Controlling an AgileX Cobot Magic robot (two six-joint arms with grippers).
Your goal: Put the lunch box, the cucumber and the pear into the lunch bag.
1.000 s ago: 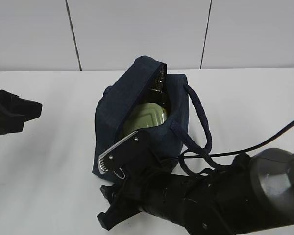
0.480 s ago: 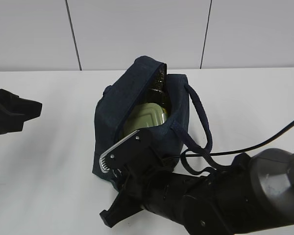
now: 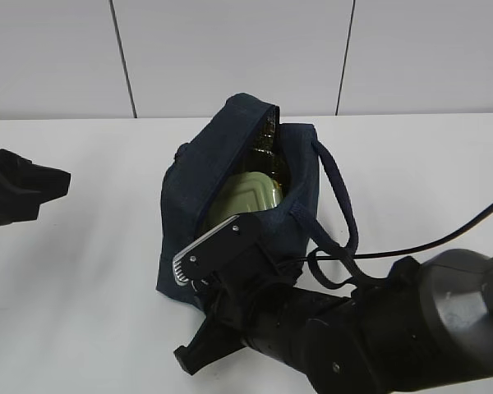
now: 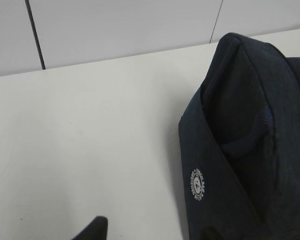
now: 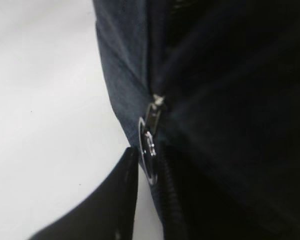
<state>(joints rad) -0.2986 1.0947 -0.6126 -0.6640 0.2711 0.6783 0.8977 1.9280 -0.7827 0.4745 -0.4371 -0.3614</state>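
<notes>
The navy lunch bag (image 3: pixel 193 197) stands open in the middle of the white table. The lunch box (image 3: pixel 246 197) with its pale green lid lies inside. A glossy dark green thing (image 3: pixel 267 141) shows behind it, and I cannot tell if it is the cucumber. The pear is hidden. My right gripper (image 5: pixel 149 150) is at the bag's near end (image 5: pixel 230 75), its fingertips shut on the metal ring pull (image 5: pixel 151 142) of the zipper. My left gripper (image 3: pixel 33 185) hangs open and empty at the far left, apart from the bag (image 4: pixel 240 150).
The bag's loop handle (image 3: pixel 341 205) hangs over its right side. A black cable (image 3: pixel 444 234) runs from the right arm across the table's right part. A white panelled wall stands behind the table.
My right gripper has moved a little right and toward the bag at the zipper pull. The bag's near end has shifted slightly right. The left arm has not moved.
</notes>
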